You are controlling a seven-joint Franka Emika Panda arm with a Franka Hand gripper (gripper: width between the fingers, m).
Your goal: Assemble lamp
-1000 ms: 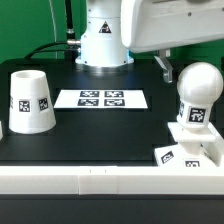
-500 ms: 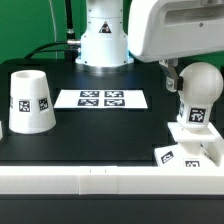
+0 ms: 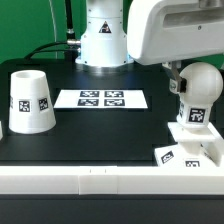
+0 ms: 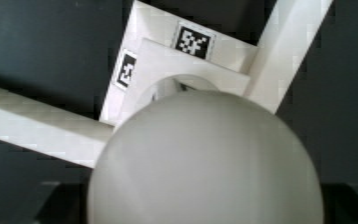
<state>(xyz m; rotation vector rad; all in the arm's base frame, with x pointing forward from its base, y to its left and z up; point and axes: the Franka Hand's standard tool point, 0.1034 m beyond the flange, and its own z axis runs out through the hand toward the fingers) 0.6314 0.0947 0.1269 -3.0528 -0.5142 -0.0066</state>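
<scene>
The white round-topped bulb (image 3: 196,92) stands upright in the flat square base (image 3: 190,150) at the exterior view's right. My gripper (image 3: 192,86) reaches down from the upper right. One dark finger (image 3: 178,84) presses the bulb's left side and the other is hidden behind the bulb. In the wrist view the bulb (image 4: 202,160) fills the space between the jaws, with the tagged base (image 4: 176,55) beneath it. The tapered shade (image 3: 28,101) stands apart at the left.
The marker board (image 3: 101,99) lies flat in the middle of the black table. The robot's white pedestal (image 3: 103,40) stands behind it. A white ledge (image 3: 80,182) runs along the table's front edge.
The gripper has come down only slightly at the bulb. In the last half second the arm has barely moved. The bulb, base and shade have stayed put.
</scene>
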